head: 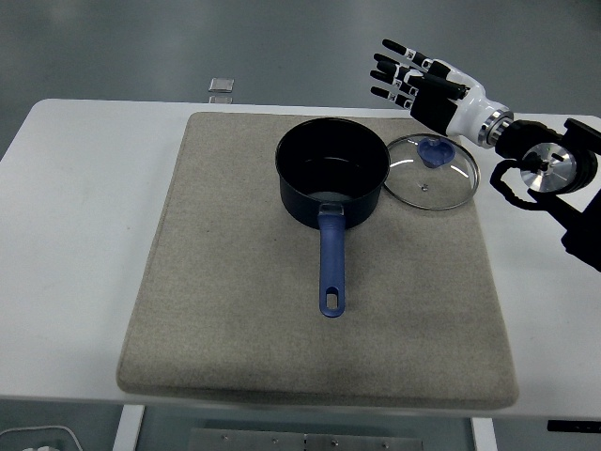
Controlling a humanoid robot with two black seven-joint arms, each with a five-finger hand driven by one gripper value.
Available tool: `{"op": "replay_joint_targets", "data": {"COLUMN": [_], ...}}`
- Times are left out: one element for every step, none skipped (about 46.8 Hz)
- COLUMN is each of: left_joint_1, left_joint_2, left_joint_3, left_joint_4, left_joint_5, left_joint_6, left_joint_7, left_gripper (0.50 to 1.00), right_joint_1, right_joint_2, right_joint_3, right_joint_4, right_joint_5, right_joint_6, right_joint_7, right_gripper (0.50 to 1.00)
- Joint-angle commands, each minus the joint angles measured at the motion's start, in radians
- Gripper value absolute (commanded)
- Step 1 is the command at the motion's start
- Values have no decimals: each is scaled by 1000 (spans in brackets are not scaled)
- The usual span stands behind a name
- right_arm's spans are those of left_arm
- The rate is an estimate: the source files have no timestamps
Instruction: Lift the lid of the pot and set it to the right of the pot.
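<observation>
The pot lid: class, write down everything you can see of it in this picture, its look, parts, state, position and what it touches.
The pot lid is round, of clear glass with a metal rim and a blue knob near its far side. It lies flat, knob up, on the grey mat, right of the dark blue pot, its edge against or very close to the pot's wall. Nothing holds it: the right hand hovers beyond it, fingers spread, apart from it.
</observation>
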Motion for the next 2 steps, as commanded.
{"op": "replay_joint_targets", "data": {"left_joint_1": [0, 0], "left_joint_2": [0, 0], "left_joint_3": [0, 0], "left_joint_4": [-2, -2], "left_joint_5": [1, 1], "left_joint_6": [0, 0], "left_joint_7": [0, 0], "left_gripper": [1000, 1000], "right_joint_1": [0, 0], "right_joint_2": [0, 0], "right_joint_3": [-1, -1], "right_joint_4": [1, 1], "right_joint_5": [-7, -7], "right_joint_6": [-4, -4], "right_joint_7": [24, 24], "right_gripper": [924, 924]}}
